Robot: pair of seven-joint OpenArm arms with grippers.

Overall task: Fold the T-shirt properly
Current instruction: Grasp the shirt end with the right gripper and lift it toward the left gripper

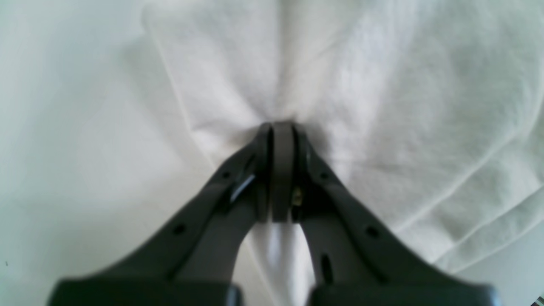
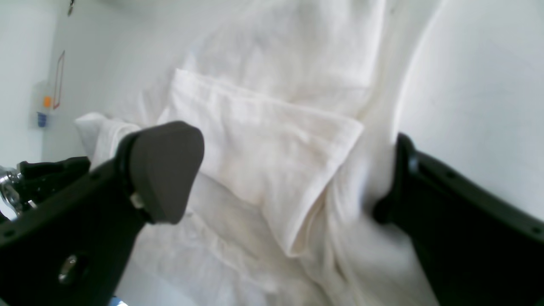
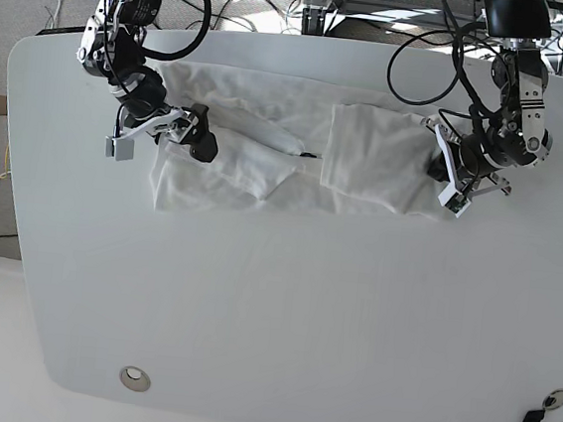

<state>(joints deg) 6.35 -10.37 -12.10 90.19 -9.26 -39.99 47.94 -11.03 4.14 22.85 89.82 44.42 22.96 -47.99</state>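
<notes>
Currently, item: white cotton T-shirt [image 3: 297, 158], spread crumpled across far side of white bench [image 3: 282, 311]. My left gripper [image 1: 281, 127] pinches its edge shut; my right gripper [image 2: 289, 170] gapes wide, holding nothing. Step: side fold. Next: right closes on cloth.

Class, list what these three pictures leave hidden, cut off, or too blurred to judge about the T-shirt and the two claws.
- T-shirt print: unseen in any view; only plain white cloth faces the cameras.
- Left claw: left wrist view is blurred, so the pinched layers cannot be counted.
- Right claw: right wrist view cuts off its base; cloth hides one fingertip.
- Base view: both claws too small for detail.
</notes>
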